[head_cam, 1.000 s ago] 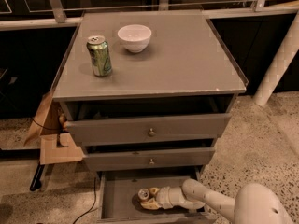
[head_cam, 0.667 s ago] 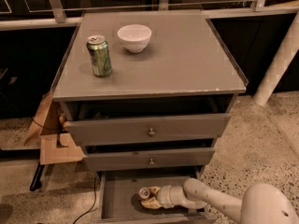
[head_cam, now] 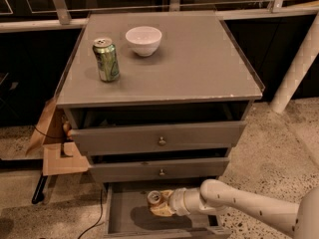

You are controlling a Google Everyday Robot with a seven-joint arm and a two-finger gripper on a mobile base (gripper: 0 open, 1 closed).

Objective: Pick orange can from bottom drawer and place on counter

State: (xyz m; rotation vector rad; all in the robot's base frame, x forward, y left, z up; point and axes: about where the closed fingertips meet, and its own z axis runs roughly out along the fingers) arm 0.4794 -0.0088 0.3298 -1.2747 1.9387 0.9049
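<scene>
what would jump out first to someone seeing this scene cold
First, the white arm reaching low from the right into the open bottom drawer, with its end effector at the orange can there. After that, the green can and the white bowl, which stand apart at the left rear of the counter.

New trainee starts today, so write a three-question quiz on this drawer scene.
1. True or false: the green can stands on the counter, left of the bowl.
2. Where is the gripper? A) above the counter B) in the bottom drawer, at the orange can C) at the top drawer's knob
3. Fill in: the bowl's colour is ___.
Key: 1 true; 2 B; 3 white.
</scene>
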